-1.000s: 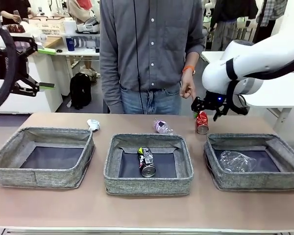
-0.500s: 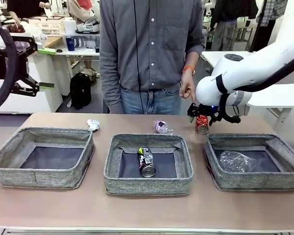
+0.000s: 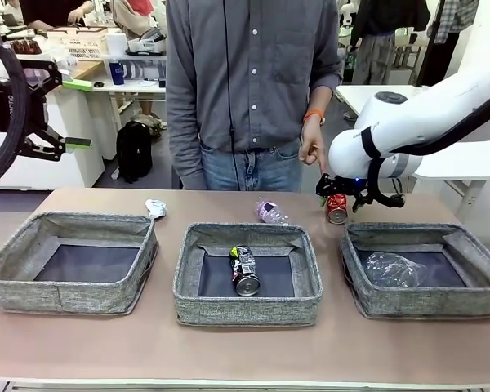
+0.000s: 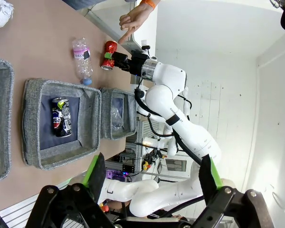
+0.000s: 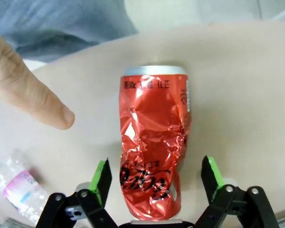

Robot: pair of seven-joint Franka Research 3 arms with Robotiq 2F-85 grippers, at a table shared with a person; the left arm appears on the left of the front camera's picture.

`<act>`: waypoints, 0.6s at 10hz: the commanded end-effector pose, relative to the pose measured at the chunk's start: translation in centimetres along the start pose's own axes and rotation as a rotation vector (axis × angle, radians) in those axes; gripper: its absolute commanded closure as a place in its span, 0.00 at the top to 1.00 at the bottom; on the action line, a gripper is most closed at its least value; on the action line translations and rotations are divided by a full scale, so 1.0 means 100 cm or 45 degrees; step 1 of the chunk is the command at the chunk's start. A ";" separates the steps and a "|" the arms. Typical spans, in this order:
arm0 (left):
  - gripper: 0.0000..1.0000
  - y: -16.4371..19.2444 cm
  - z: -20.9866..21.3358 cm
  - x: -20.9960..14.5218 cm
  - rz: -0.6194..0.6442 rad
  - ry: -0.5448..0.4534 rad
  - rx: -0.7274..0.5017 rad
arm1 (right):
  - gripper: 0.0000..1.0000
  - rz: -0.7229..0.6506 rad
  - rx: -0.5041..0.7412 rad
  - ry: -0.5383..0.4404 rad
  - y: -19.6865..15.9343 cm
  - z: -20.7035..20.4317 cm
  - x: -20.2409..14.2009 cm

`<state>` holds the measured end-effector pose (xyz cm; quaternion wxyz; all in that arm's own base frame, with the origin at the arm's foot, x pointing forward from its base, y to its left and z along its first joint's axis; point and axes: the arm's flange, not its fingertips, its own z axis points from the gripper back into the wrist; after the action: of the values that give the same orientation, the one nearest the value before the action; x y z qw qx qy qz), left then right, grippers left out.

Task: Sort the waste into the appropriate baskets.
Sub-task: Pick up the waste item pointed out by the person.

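Note:
A crumpled red drink can point(image 3: 336, 208) lies on its side on the table behind the right basket point(image 3: 425, 232). My right gripper point(image 3: 337, 198) has come down over it. In the right wrist view the green pads point(image 5: 102, 176) stand on either side of the red can point(image 5: 154, 142), with a small gap on each side, so the gripper is open. My left gripper point(image 3: 76, 113) hangs open and empty high at the far left. A dark printed can point(image 3: 245, 269) lies in the middle basket point(image 3: 245, 232), and a crushed clear bottle point(image 3: 392, 268) in the right one. The left basket point(image 3: 65, 220) holds nothing.
A pink-labelled bottle point(image 3: 269, 212) and a white paper wad point(image 3: 155, 207) lie on the table behind the baskets. A person stands at the far edge, one hand point(image 3: 313, 151) pointing down close to the red can, its finger point(image 5: 33, 95) beside the can.
My right arm came down and slightly left, bringing the gripper around the red can, and its jaws have narrowed towards it. The left arm has not moved.

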<state>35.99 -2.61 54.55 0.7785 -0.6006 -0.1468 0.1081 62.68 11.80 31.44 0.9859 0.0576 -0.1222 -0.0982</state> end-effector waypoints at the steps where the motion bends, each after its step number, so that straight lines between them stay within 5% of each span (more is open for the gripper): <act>1: 1.00 -0.001 0.000 -0.001 -0.017 0.000 -0.024 | 0.44 -0.020 -0.065 0.011 0.011 -0.002 0.005; 3: 1.00 -0.001 0.000 -0.001 -0.017 0.000 -0.024 | 0.00 -0.021 -0.070 0.011 0.011 -0.002 0.004; 5: 1.00 -0.001 0.000 -0.001 -0.017 0.000 -0.024 | 0.00 -0.014 -0.075 0.022 0.011 -0.002 0.004; 6: 1.00 -0.001 0.000 -0.001 -0.017 0.000 -0.024 | 0.10 -0.010 -0.079 0.028 0.011 -0.002 0.004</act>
<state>35.99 -2.62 54.55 0.7785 -0.6006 -0.1468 0.1081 62.81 12.12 31.41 0.9887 0.0496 -0.1082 -0.0914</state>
